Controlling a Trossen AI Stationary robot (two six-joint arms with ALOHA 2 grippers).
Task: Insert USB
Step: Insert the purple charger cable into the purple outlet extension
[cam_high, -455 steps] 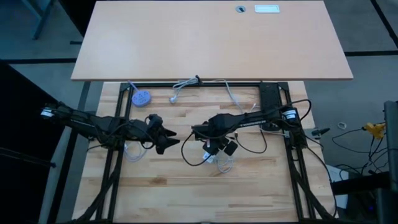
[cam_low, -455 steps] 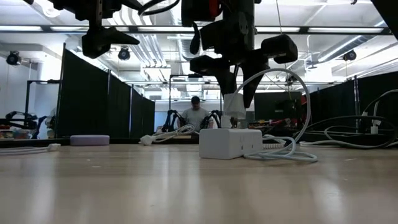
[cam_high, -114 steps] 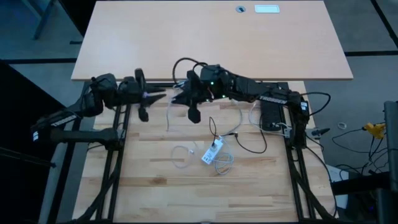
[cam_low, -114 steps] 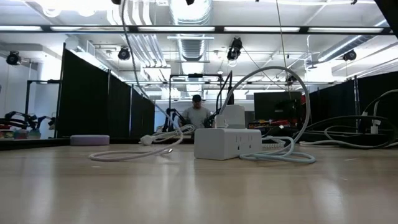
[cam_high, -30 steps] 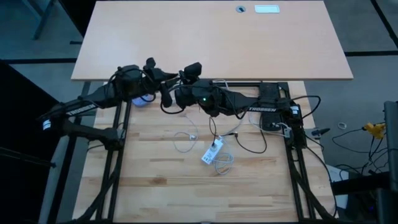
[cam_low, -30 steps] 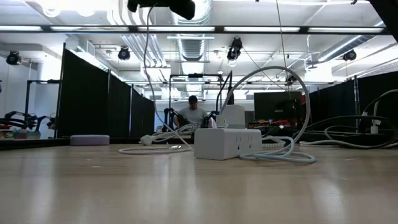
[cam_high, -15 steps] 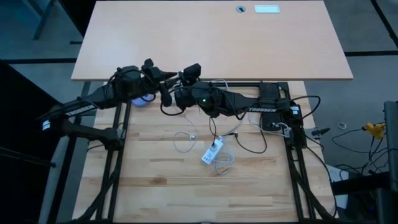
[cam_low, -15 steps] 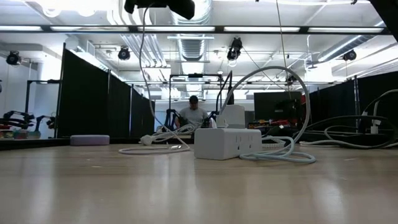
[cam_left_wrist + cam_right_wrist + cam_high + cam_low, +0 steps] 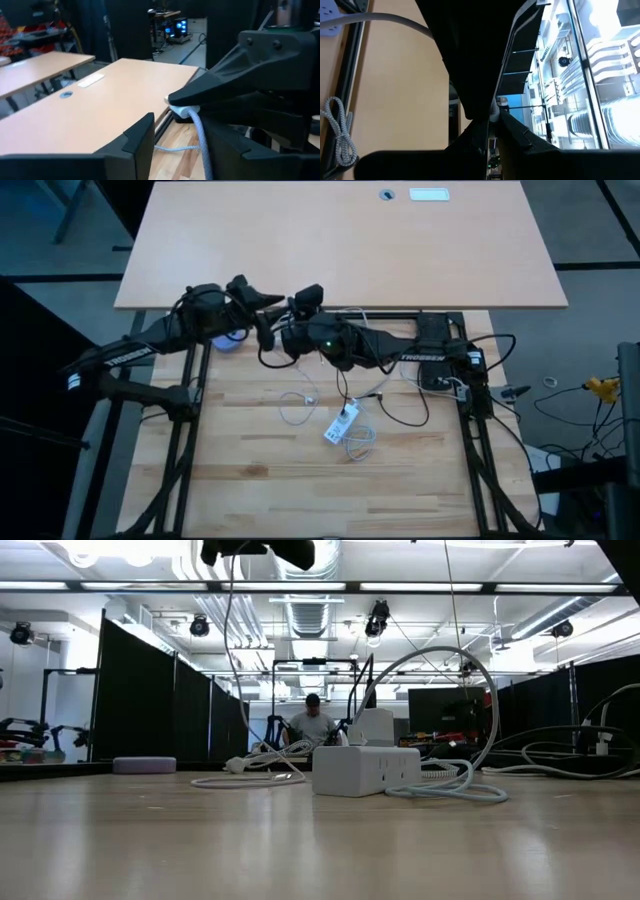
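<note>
A white USB plug [image 9: 179, 106] on a braided white cable [image 9: 202, 142] is held high above the table's far part by my right gripper [image 9: 287, 332], which is shut on it. The cable hangs down [image 9: 232, 650] and its slack lies on the table [image 9: 293, 402]. It ends beside a white power strip [image 9: 341, 425] that lies flat on the wood [image 9: 365, 770]. My left gripper [image 9: 270, 320] faces the right one, open. Its fingers [image 9: 137, 140] stand on either side of the cable just below the plug, and nothing shows them touching it. My right gripper pinches the USB plug's body [image 9: 176, 102] between its two fingertips [image 9: 220, 87], with the plug's end poking out past them toward my left gripper. The fingers reach in roughly level from the table's right. The plug is lifted clear, and the cable drops slack from it.
A round purple puck [image 9: 145, 765] lies at the far left of the table, partly under my left arm. A black box [image 9: 433, 340] and loose dark cables [image 9: 400, 405] sit at the right. A pale desk [image 9: 340, 240] stands beyond the far edge, and a person [image 9: 312, 722] sits far behind.
My left gripper has brought its fingers closer together and risen while moving across. The hanging cable, bent near its top a second ago, now drops straighter. My right gripper has risen and moved across, and now holds the plug.
</note>
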